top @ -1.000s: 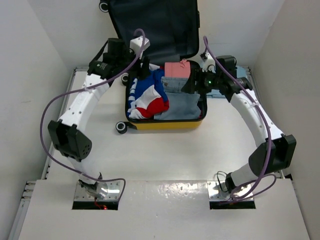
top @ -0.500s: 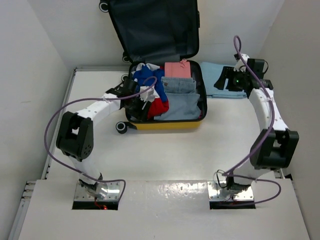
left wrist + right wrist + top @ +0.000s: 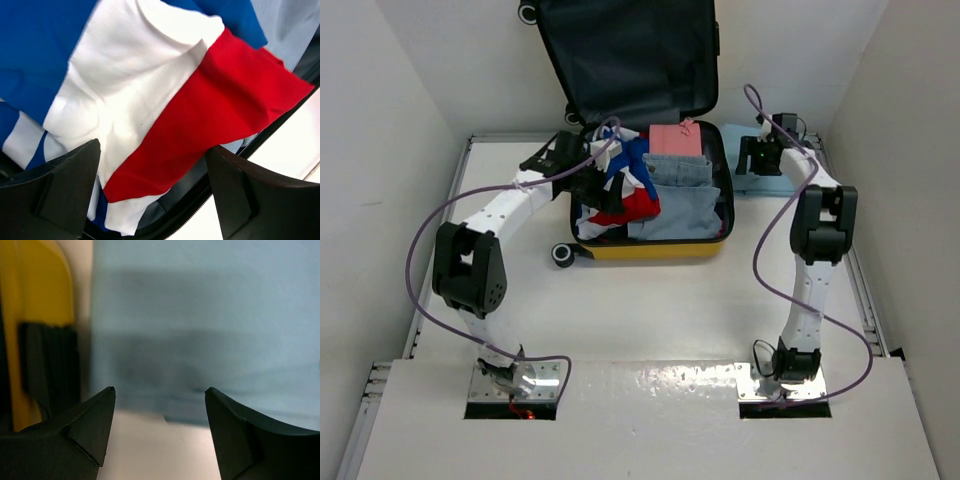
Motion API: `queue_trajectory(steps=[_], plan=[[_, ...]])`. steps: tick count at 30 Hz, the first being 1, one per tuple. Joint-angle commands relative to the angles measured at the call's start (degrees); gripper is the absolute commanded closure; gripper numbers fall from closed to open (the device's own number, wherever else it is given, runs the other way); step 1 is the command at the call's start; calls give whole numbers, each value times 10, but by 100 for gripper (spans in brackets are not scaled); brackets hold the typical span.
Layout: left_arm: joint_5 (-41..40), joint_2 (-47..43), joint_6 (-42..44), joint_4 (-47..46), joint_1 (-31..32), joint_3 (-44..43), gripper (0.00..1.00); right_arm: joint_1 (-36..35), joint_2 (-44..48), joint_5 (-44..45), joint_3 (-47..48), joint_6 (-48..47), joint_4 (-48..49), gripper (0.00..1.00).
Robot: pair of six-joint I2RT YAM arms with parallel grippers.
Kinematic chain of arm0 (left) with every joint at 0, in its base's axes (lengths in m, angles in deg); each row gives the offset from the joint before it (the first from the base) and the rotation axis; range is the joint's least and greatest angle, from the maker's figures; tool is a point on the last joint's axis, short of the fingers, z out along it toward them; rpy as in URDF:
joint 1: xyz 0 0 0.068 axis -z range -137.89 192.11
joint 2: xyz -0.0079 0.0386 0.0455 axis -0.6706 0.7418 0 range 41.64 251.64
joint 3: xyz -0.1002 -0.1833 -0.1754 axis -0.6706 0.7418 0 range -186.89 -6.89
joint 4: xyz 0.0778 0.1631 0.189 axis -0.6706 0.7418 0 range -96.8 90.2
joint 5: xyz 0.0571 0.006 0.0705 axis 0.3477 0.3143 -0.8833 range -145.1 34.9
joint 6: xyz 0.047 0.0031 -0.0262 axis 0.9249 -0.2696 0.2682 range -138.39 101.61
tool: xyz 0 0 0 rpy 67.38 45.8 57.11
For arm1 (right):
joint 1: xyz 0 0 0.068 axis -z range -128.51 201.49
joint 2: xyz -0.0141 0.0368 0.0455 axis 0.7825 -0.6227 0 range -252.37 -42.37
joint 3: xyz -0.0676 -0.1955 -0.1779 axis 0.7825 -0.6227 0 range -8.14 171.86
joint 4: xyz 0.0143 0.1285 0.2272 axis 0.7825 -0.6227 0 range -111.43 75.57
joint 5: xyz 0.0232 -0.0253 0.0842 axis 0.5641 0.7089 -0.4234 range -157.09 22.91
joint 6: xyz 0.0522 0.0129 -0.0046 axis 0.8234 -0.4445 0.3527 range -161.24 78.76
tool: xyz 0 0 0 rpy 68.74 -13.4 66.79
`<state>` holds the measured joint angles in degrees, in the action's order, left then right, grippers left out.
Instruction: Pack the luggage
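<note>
The yellow suitcase (image 3: 650, 250) lies open at the far middle of the table, its dark-lined lid (image 3: 630, 60) propped up against the far wall. It already holds a red, white and blue garment (image 3: 625, 195) on the left, folded denim (image 3: 685, 210) on the right and a pink item (image 3: 675, 140) at the far edge.

One piece is not yet packed: a folded light blue cloth (image 3: 760, 186) on the table just right of the case. The step in hand looks like fetching it. The right gripper (image 3: 755, 160) hangs over its left end with fingers spread and nothing between them, the cloth filling the wrist view. The next move probably calls for lowering onto the cloth's edge, pinching it, and carrying it left over the case rim.

The left gripper (image 3: 586, 183) sits over the left side of the case, also spread. The wrist view shows the striped garment beneath it, not pinched.

A second ago the right gripper was at the right rim of the case, by the denim. It has since swung out to the cloth, and its arm now stands more upright. The left gripper has moved lower over the garment, which now lies bunched differently.
</note>
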<state>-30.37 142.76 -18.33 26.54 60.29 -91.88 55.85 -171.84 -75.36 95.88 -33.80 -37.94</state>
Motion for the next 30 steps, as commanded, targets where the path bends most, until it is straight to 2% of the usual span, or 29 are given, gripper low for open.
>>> queue_trajectory(steps=[1,6,8,10,11,12,13,14,15,16,17,19,25,30], plan=[[23,-31,-30,-21,-13,-19,13,-28,-31,23,58,21,39,28],[11,-43,-30,-8,-32,-34,13,-67,-93,61,87,6,37,27],[11,-44,-36,-3,-40,-52,13,-73,-111,81,129,11,-3,27],[11,-44,-36,2,-54,-72,13,-69,-158,108,201,13,-77,34],[11,-44,-29,8,-54,-81,13,-68,-170,112,212,14,-91,39],[5,-44,-23,15,-61,-89,13,-62,-175,115,223,8,-112,53],[5,-44,-23,15,-69,-109,13,-59,-169,115,213,4,-119,61],[0,-44,-16,29,-74,-119,13,-55,-163,117,193,-8,-130,79],[0,-44,-15,30,-75,-129,13,-52,-158,118,180,-15,-135,79],[0,-37,-9,37,-82,-138,13,-47,-140,118,150,-22,-140,97],[0,-37,-9,37,-91,-155,11,-47,-133,119,138,-26,-158,100],[0,-31,-3,44,-97,-169,11,-11,-113,103,124,-37,-178,100],[8,-31,2,49,-103,-176,11,64,17,54,-57,-123,-234,100],[21,-31,2,49,-103,-163,11,99,94,0,-128,-184,-268,99]])
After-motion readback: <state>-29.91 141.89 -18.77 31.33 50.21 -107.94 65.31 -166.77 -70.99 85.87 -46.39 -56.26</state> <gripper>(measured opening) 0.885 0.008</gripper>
